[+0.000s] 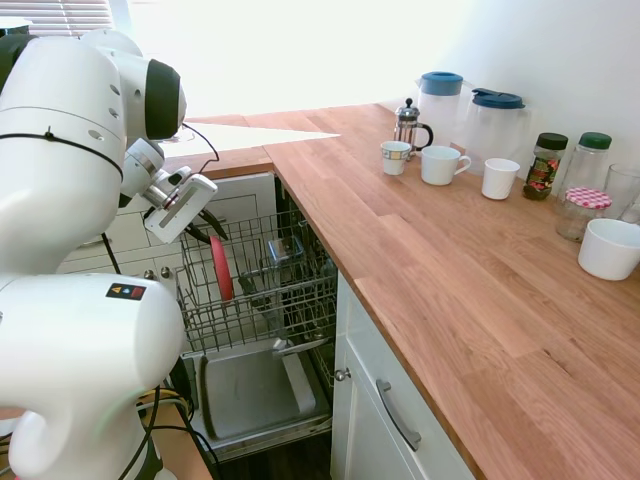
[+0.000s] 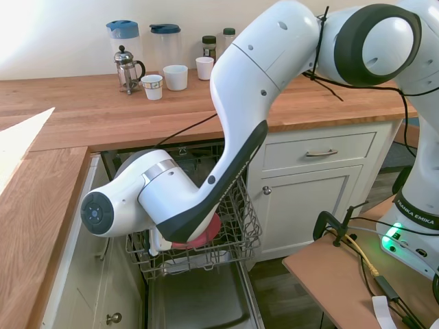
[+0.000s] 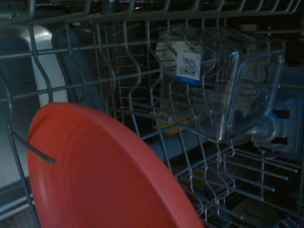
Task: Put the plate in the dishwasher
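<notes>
Since the plate (image 1: 221,268) stands on edge between the tines of the dishwasher (image 1: 262,290) rack – slotted to drain – fingers' state: slightly open.

gripper (image 1: 212,222) fingers slightly open | plate (image 2: 199,235) mostly hidden by arm

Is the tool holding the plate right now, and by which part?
No. The plate stands on edge in the dishwasher rack, with the tool at its upper rim; contact isn't visible.
</notes>
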